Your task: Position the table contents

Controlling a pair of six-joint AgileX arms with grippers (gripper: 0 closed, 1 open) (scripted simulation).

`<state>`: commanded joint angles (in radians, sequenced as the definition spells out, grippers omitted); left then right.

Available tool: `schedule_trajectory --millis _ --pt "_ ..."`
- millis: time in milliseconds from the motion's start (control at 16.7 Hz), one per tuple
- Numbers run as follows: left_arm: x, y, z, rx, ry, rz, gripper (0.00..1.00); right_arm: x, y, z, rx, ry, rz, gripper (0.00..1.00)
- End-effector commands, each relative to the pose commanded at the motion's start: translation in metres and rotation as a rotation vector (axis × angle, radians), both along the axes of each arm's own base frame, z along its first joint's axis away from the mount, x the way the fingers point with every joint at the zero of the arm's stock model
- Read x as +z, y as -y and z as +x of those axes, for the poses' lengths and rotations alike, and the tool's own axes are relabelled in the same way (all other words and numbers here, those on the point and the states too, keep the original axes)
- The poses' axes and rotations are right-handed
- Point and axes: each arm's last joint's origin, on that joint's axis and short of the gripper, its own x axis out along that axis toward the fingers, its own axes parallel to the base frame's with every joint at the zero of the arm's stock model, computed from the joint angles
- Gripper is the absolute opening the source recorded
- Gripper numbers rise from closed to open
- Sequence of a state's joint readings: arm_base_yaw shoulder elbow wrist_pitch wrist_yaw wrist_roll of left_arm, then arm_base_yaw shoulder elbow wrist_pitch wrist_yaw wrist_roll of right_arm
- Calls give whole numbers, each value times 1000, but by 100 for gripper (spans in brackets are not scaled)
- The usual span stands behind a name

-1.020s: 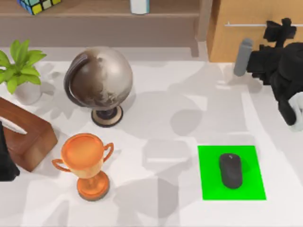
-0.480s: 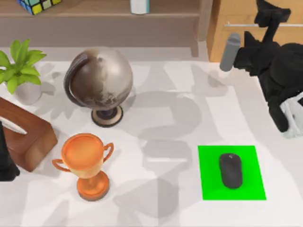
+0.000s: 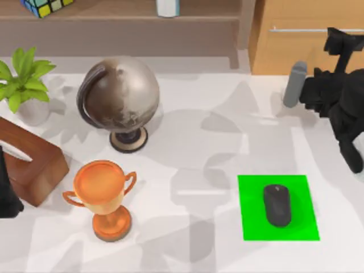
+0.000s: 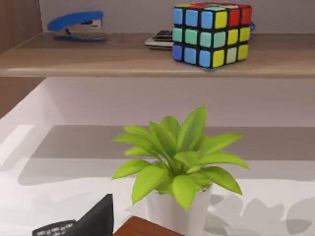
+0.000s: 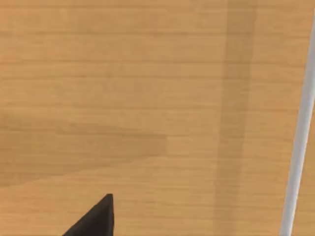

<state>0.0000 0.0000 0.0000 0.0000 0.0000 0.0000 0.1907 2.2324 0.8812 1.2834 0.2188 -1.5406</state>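
Mouse on mat, arms back from it — task looks near done.

Top view: black mouse (image 3: 277, 205) lying flat on green mat (image 3: 278, 207), toward right side of white tabletop (image 3: 193, 148), inside mat's edges, long axis running front to back. Right gripper (image 3: 341, 42) raised at far right by wooden cabinet (image 3: 307, 34), well apart from mouse, nothing visibly carried; finger spread: cannot tell. Left arm parked at left edge beside wooden box (image 3: 31, 162). Globe (image 3: 118, 96), orange trophy (image 3: 104, 196), potted plant (image 3: 23, 82) upright on left half, well clear of mat.
Left wrist view: plant, with shelf (image 4: 147, 59) behind carrying puzzle cube (image 4: 211, 33) and blue stapler (image 4: 76, 24); left gripper's state: cannot tell.
Right wrist view: cabinet wood grain, pale rail (image 5: 300, 137), one dark fingertip (image 5: 96, 219) low in frame.
Judgement: placement apparently complete; only retreat to rest left.
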Motion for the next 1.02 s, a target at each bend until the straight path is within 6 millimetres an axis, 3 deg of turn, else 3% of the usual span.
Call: schedule_trajectory --millis 300,420,540,720,1020 --pt "0 0 0 0 0 0 100 3 -4 0 6 12 13 100" --pt "0 0 0 0 0 0 100 7 -18 -2 15 30 68 100" --pt "0 0 0 0 0 0 100 14 -43 -5 39 54 167 100" --pt "0 0 0 0 0 0 100 30 -97 -12 98 82 383 100" --pt "0 0 0 0 0 0 100 73 -188 -14 152 95 840 100"
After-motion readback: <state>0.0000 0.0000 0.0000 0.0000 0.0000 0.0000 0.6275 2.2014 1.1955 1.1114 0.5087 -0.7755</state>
